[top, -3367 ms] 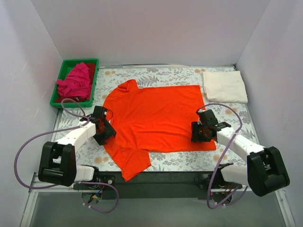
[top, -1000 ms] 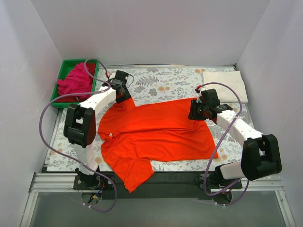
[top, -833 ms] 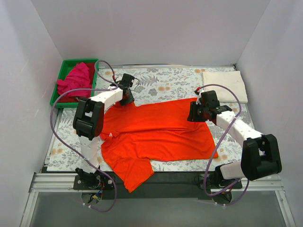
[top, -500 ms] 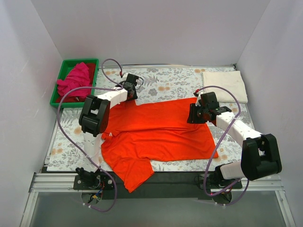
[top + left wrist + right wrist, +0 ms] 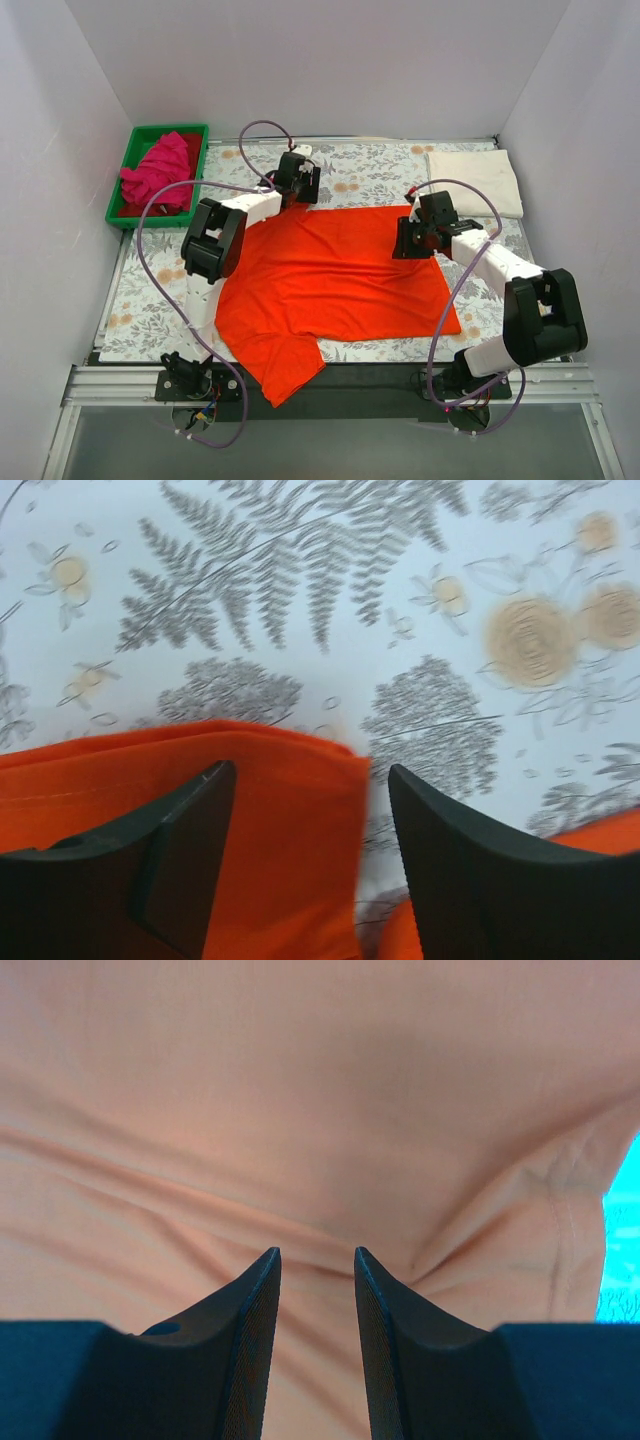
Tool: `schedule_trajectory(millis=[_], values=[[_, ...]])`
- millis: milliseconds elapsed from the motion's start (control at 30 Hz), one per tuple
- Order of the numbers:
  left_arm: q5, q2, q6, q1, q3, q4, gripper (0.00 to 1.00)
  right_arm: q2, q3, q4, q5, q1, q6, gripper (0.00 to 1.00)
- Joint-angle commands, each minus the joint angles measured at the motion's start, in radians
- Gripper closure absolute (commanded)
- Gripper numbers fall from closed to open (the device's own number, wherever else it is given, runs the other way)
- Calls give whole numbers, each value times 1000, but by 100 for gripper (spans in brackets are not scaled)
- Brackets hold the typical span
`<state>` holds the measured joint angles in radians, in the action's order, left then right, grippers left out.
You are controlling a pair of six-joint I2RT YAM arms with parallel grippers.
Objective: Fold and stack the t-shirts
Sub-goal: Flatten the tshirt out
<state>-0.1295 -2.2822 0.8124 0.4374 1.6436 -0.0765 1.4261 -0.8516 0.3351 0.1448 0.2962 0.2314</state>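
The orange-red t-shirt [image 5: 330, 270] lies spread on the floral cloth, one sleeve hanging over the near edge. My left gripper [image 5: 298, 185] is at the shirt's far left edge. In the left wrist view it [image 5: 310, 770] is open, with a folded orange edge [image 5: 290, 830] lying loose between the jaws. My right gripper [image 5: 413, 240] is over the shirt's far right corner. In the right wrist view it [image 5: 317, 1252] stands slightly open just above wrinkled fabric [image 5: 300, 1110]. The cream-white t-shirt [image 5: 474, 182] lies folded at the far right. The magenta-pink t-shirt [image 5: 160, 172] is bunched up in the tray.
The green tray [image 5: 128, 150] stands at the far left corner. The grey floral-print cloth [image 5: 370, 175] covers the table and shows beyond the left jaws [image 5: 300, 580]. White walls close in the back and both sides. Purple cables loop above both arms.
My left gripper has travelled from the shirt's left side to its far left corner. The right gripper stayed at the far right corner. The far edge now lies straighter.
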Motion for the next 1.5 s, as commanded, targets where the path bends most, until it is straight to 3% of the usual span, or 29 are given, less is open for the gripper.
schedule_trajectory(millis=[0, 133, 300, 467, 667, 900, 1167, 1333, 1467], values=[[128, 88, -70, 17, -30, 148, 40, 42, -92, -45, 21, 11, -21, 63], [22, 190, -35, 11, -143, 270, 31, 99, -165, -53, 36, 26, -38, 63], [-163, 243, 53, -8, -157, 184, 31, 138, -208, -74, 35, 43, -44, 63], [-317, 286, 134, -51, -221, 52, 41, 178, -247, -84, -57, 43, -73, 64], [-344, 337, 211, -132, -320, -40, 48, 264, -336, -84, -128, 35, -99, 66], [-377, 343, 269, -160, -392, -158, 48, 361, -415, -84, -140, 20, -113, 66], [-487, 398, 491, -196, -468, -492, 48, 396, -428, -84, -178, -8, -147, 66], [-446, 484, 380, -219, -441, -390, 38, 425, -495, -81, -152, -37, -256, 66], [-374, 448, 266, -252, -400, -318, 26, 458, -530, -77, -90, -94, -322, 59]])
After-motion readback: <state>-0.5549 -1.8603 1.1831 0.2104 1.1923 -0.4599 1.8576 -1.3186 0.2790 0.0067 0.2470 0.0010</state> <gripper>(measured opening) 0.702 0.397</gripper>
